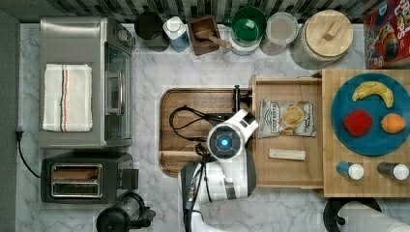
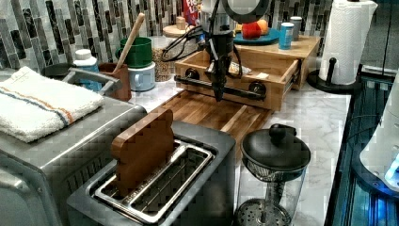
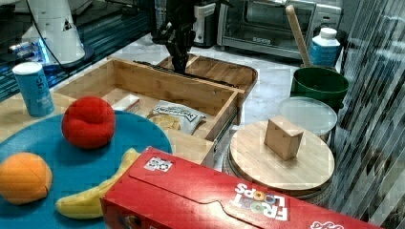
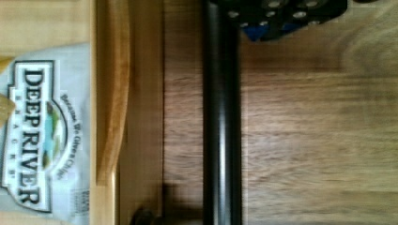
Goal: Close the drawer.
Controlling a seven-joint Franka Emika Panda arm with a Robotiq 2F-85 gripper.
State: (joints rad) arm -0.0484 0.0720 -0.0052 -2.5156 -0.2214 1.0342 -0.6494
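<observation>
The drawer (image 1: 285,170) is a shallow light-wood box, pulled open toward the top view's left. A chip bag (image 1: 287,118) and a pale bar (image 1: 286,154) lie inside it. Its black handle (image 1: 236,94) runs along the front edge (image 2: 244,92) (image 4: 220,131). My gripper (image 2: 219,95) points straight down, shut, just outside the handle and over the dark tray (image 1: 193,101). In the right view the gripper (image 3: 180,66) hangs beyond the drawer's front wall (image 3: 157,85). In the wrist view the gripper (image 4: 281,18) sits on the tray side of the bar, close to it.
The wooden top (image 1: 333,183) with a blue plate (image 1: 372,140) of fruit covers the drawer's far end. A toaster oven (image 1: 82,48), a toaster (image 1: 121,181) and a glass press (image 2: 275,160) stand nearby. Jars and cups line the back wall.
</observation>
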